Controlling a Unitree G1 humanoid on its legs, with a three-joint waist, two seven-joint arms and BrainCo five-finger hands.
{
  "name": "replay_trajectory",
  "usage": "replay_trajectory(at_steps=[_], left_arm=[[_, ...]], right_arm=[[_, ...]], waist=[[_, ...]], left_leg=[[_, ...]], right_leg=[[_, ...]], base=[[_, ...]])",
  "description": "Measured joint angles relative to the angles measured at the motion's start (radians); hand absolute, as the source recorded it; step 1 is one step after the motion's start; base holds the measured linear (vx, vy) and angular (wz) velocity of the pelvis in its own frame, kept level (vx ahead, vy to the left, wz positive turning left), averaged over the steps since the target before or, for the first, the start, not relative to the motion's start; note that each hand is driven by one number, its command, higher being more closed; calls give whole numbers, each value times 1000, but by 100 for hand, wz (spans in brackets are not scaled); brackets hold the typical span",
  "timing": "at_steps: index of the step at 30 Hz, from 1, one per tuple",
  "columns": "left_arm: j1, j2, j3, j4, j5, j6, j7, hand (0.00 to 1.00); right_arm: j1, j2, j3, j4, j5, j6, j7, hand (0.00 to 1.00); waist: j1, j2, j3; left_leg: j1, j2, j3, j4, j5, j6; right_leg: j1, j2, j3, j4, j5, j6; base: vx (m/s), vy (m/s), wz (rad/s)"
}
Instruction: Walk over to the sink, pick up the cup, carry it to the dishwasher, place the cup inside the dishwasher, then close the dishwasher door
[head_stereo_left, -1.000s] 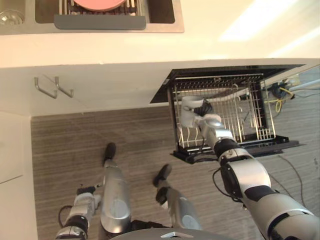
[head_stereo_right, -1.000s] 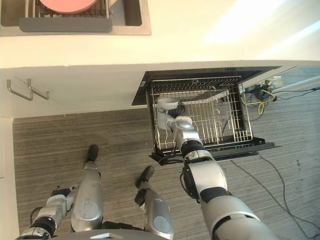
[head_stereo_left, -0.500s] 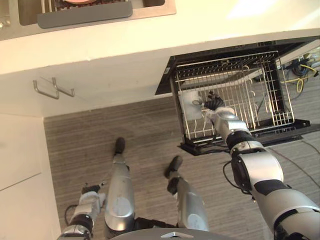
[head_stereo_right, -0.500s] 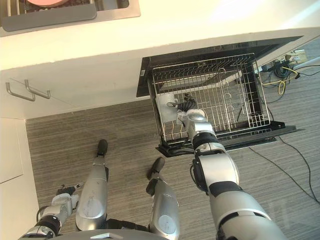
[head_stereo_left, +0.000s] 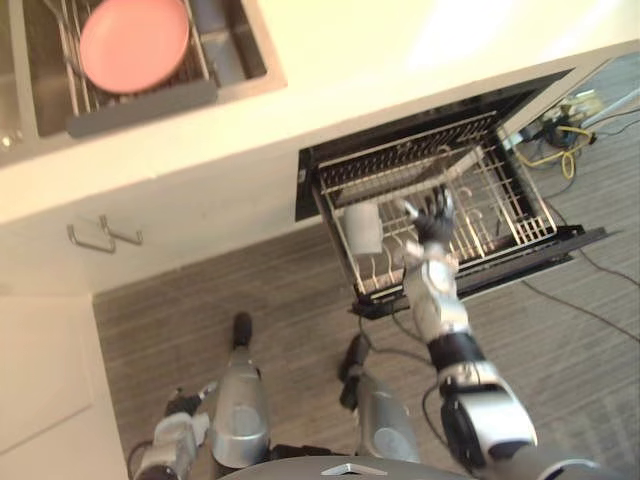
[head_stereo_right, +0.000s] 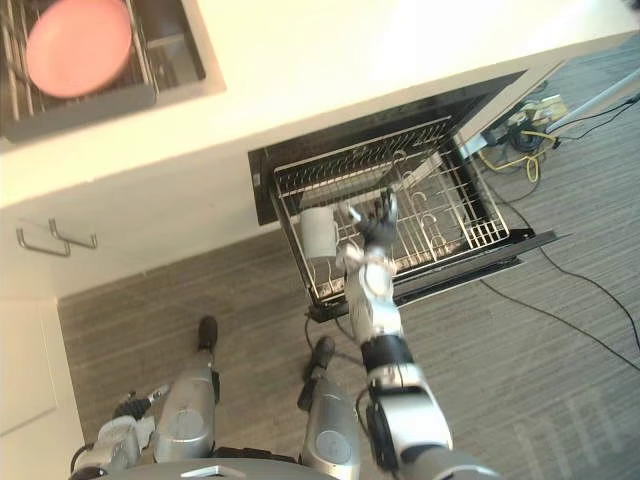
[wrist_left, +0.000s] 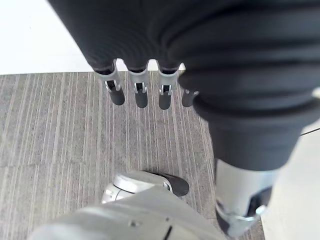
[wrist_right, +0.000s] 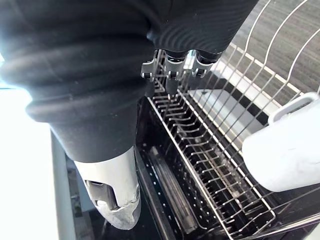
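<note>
One white cup (head_stereo_left: 362, 228) resting in the wire rack (head_stereo_left: 500, 212) of the open dishwasher (head_stereo_left: 535, 260), right hand (head_stereo_left: 432, 215) just beside it, fingers spread and empty, left hand (wrist_left: 141, 95) low over the floor (wrist_left: 50, 125), fingers straight.

A pink plate (head_stereo_left: 133, 42) rests in a wire rack (head_stereo_left: 200, 60) beside the pale countertop (head_stereo_left: 350, 60). Two metal handles (head_stereo_left: 105, 235) sit below the countertop, above striped grey floor (head_stereo_left: 200, 290).

Grey striped floor (head_stereo_left: 180, 320), pale brightly lit countertop (head_stereo_left: 350, 60), cream cabinet front (head_stereo_left: 200, 220) with two metal handles (head_stereo_left: 105, 236)
</note>
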Motion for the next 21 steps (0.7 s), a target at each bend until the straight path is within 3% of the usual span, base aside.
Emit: replay_trajectory(at_steps=[4,7,8,11,16,17,21], left_arm=[[61,-11,8,11,-36,-6,-25,0],[91,-20,36,18,-33,-13,-36,0],[100,-24,46,20,-20,-13,-30,0],[100,-24,64,28,-15,-10,-30,0],[99,-36,102,42,6,-8,-32,0],[102,-61,160,84,64,11,-53,0],[101,-61,161,84,64,11,-53,0]], right_arm=[[211,38,14,-193,-20,-93,20,0],[283,42,12,-332,-25,-157,101,0],[292,42,7,-386,-13,-169,163,0],[296,41,4,-433,26,-164,228,0],[288,38,4,-448,86,-107,339,0],[241,11,5,-485,137,-38,391,0],[241,11,6,-485,137,-38,391,0]], waist=[[-19,8,-111],[-48,8,-160],[-61,10,-176],[-62,13,-198],[-61,13,-227],[-111,35,-265],[-111,37,-265]], left_leg=[[61,-2,32,-8,-25,-2],[101,1,48,-19,-31,-3],[116,3,48,-19,-31,-3],[118,4,47,-17,-31,-3],[124,3,39,-16,-35,14],[147,-5,79,-19,-37,32],[148,-6,81,-19,-37,29]], right_leg=[[83,9,3,-93,28,8],[141,18,3,-155,52,8],[164,22,-1,-170,55,12],[170,23,-3,-171,56,11],[201,18,-24,-170,50,6],[232,2,-27,-170,43,16],[231,2,-24,-170,43,16]], base=[[82,-1,-15],[20,-16,-10],[0,0,0],[-24,-3,3],[-31,7,12],[0,0,0],[0,0,-1]])
